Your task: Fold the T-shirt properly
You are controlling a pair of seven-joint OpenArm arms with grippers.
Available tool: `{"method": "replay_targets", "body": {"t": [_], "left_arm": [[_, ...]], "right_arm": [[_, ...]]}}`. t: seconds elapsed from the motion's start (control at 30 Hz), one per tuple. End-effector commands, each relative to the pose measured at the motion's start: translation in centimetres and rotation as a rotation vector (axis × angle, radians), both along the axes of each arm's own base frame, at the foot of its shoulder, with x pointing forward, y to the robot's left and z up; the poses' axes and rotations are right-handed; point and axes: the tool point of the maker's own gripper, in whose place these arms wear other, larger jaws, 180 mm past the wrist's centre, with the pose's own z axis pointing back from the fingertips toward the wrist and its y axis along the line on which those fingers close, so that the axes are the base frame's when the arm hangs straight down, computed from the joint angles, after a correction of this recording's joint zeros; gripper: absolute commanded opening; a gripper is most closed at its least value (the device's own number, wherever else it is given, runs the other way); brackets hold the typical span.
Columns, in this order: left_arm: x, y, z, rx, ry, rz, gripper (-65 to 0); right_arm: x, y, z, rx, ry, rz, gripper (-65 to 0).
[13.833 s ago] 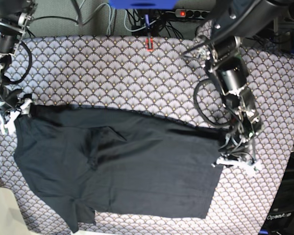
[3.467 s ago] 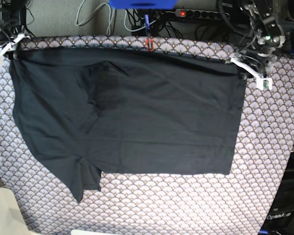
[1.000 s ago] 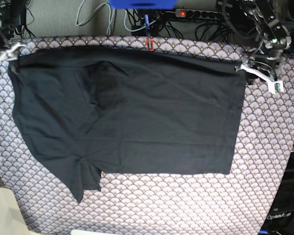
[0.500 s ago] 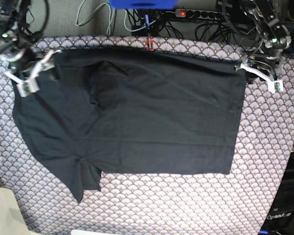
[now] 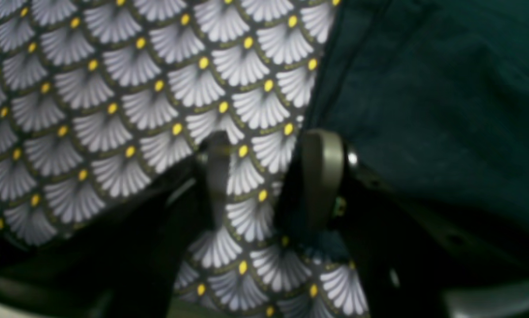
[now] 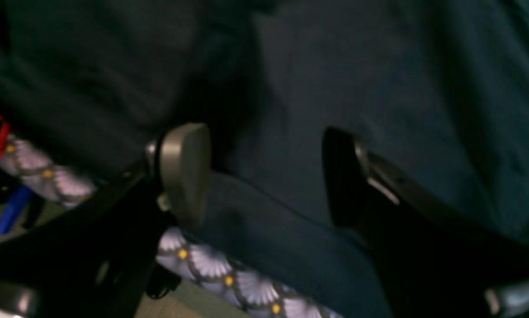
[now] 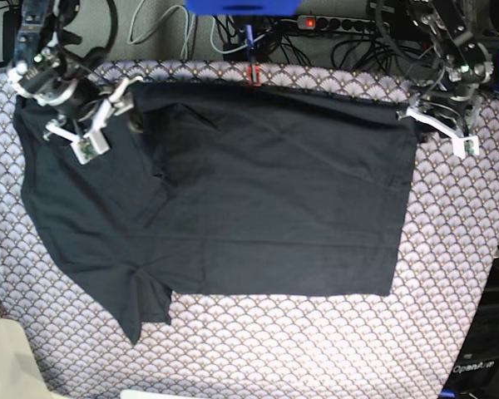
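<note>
A grey cloth (image 7: 333,349) with a scallop pattern covers the whole table. Past its far edge, at 12 o'clock in the base view, lie tangled cables (image 7: 349,37), a power strip (image 7: 324,22) with a red switch, and a small red clip (image 7: 254,75) on the cloth's rim. No containers are in view.

The T-shirt (image 7: 258,199) lies spread flat across the middle, its upper edge along the far rim and a sleeve pointing to 7 o'clock.

The right gripper (image 7: 100,112) hangs over the shirt at 10 o'clock, its jaws wide apart and holding nothing. The left gripper (image 7: 441,129) sits at 2 o'clock just beside the shirt's corner, jaws apart over bare cloth.
</note>
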Motion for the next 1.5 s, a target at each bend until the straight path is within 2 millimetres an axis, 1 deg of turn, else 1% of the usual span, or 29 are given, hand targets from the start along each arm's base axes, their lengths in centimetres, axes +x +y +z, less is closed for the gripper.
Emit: {"method": "replay_targets", "body": {"t": [0.0, 0.07, 0.23, 0.33, 0.43, 0.5, 0.73, 0.8, 0.93, 1.0, 1.07, 1.23, 1.33, 1.4, 1.47], "left_arm": [[0.8, 0.2, 1.1, 0.016, -0.041, -0.003, -37.9], [0.8, 0.2, 1.1, 0.016, -0.041, -0.003, -37.9], [0.8, 0.2, 1.1, 0.016, -0.041, -0.003, -37.9], [0.8, 0.2, 1.1, 0.016, -0.041, -0.003, -37.9], [0.8, 0.2, 1.1, 0.016, -0.041, -0.003, -37.9], [0.8, 0.2, 1.1, 0.016, -0.041, -0.003, -37.9], [0.5, 0.2, 1.0, 0.016, -0.035, -0.003, -37.9], [0.5, 0.2, 1.0, 0.016, -0.035, -0.003, -37.9], [0.4, 0.2, 0.9, 0.016, -0.033, -0.003, -38.0], [0.4, 0.2, 0.9, 0.016, -0.033, -0.003, -38.0], [0.4, 0.2, 0.9, 0.016, -0.033, -0.003, -38.0], [0.4, 0.2, 0.9, 0.016, -0.033, -0.003, -38.1], [0.4, 0.2, 0.9, 0.016, -0.033, -0.003, -38.1], [0.4, 0.2, 0.9, 0.016, -0.033, -0.003, -38.1], [0.4, 0.2, 0.9, 0.016, -0.033, -0.003, -38.1]], "right_arm": [[0.4, 0.8, 0.9, 0.020, -0.035, 0.018, -23.8], [0.5, 1.7, 0.9, 0.040, -0.037, 0.024, -23.8], [0.6, 2.8, 0.8, 0.056, -0.035, 0.050, -23.7], [1.4, 3.3, 1.1, 0.061, -0.053, 0.065, -23.8], [1.4, 3.4, 1.2, 0.063, -0.055, 0.065, -23.7], [2.1, 3.4, 1.5, 0.060, -0.069, 0.066, -23.7], [3.1, 3.1, 1.7, 0.030, -0.059, 0.069, -23.5], [3.4, 3.8, 1.8, 0.036, -0.065, 0.090, -23.5], [3.2, 5.0, 1.7, 0.042, -0.053, 0.125, -23.6], [3.2, 5.3, 1.7, 0.046, -0.054, 0.134, -23.6], [3.6, 5.7, 1.8, 0.049, -0.061, 0.146, -23.5], [4.3, 5.4, 0.1, 0.063, -0.018, 0.131, -23.5], [4.6, 5.3, -0.2, 0.066, -0.011, 0.128, -23.5], [4.6, 5.3, -0.2, 0.066, -0.012, 0.128, -23.5], [5.0, 5.3, 0.1, 0.066, -0.023, 0.129, -23.6]]}}
